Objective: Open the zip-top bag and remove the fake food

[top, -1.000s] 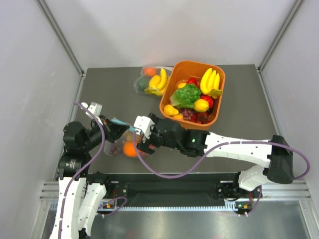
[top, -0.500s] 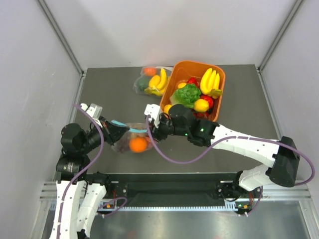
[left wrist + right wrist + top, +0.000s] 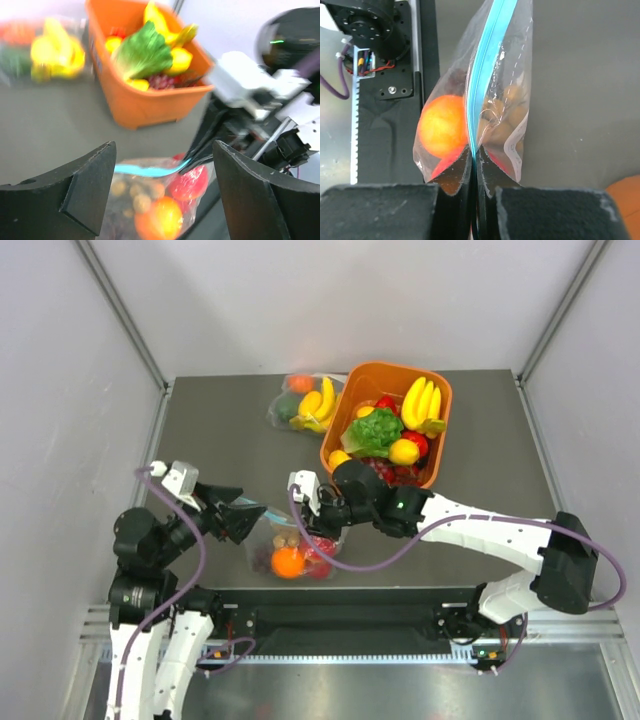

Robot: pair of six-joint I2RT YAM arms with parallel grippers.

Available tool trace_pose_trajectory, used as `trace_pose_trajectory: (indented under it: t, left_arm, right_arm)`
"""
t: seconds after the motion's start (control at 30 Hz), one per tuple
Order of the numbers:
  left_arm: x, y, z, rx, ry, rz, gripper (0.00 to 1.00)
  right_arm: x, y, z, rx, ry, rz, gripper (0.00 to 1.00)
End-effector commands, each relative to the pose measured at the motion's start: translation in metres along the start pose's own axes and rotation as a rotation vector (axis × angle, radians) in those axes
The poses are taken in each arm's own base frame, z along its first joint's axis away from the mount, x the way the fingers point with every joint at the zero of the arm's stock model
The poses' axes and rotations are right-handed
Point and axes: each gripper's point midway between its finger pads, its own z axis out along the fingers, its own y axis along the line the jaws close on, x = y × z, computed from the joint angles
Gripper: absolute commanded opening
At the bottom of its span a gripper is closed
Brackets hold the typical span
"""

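Teal-blue zip strip (image 3: 487, 60) runs along the mouth of the small clear crinkly zip-top bag (image 3: 290, 545), which hangs above the grey table (image 3: 220, 430) on the near side of the orange plastic basket (image 3: 443, 430), off its near-left corner and close to the table's front edge. Inside the bag are a round orange (image 3: 288, 562), a red apple (image 3: 190, 182) and a pale brownish grape bunch (image 3: 132, 192). The right gripper (image 3: 475, 165), between basket and bag, has its jaws pinched tight on the strip at the bag's basket-side end. The left gripper (image 3: 162, 150), on the bag's far side from the basket, stands spread wide with nothing in it, the strip just beyond its fingertips. A second clear bag of yellow bananas (image 3: 305, 405) lies against the basket's far-left side.
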Motion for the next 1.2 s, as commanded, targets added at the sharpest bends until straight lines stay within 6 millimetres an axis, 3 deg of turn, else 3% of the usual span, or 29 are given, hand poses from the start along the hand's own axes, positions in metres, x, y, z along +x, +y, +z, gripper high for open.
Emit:
trace_pose_trajectory:
  t: [0.0,0.17,0.37,0.5,0.63,0.8,0.97,1.17]
  left_arm:
    - [-0.030,-0.029,-0.010,0.109,-0.136,0.167,0.82]
    - [-0.017,-0.049,-0.011,0.255,-0.105,0.222,0.80]
    - [-0.010,-0.056,-0.013,0.308,-0.099,0.254,0.77]
    - [-0.011,-0.049,-0.011,0.268,-0.113,0.253,0.77]
    - [-0.019,-0.026,0.000,0.144,-0.104,0.214,0.77]
    - [-0.049,-0.005,0.016,0.023,-0.109,0.207,0.78]
    - [-0.072,0.008,0.031,-0.027,-0.128,0.223,0.78]
    - [-0.084,0.025,0.057,-0.080,-0.121,0.241,0.78]
  right_arm:
    - [-0.028,0.013,-0.013,-0.052,-0.076,-0.039,0.00]
    - [-0.037,0.022,-0.018,-0.114,-0.069,-0.049,0.00]
    - [-0.043,0.029,-0.028,-0.206,-0.067,-0.029,0.00]
    - [-0.048,0.017,-0.044,-0.188,-0.100,-0.003,0.00]
    - [-0.052,0.011,-0.059,-0.173,-0.142,0.006,0.00]
    - [-0.056,0.003,-0.075,-0.145,-0.201,0.020,0.00]
    - [-0.054,-0.001,-0.078,-0.171,-0.217,0.047,0.00]
    - [-0.053,-0.008,-0.072,-0.215,-0.222,0.088,0.00]
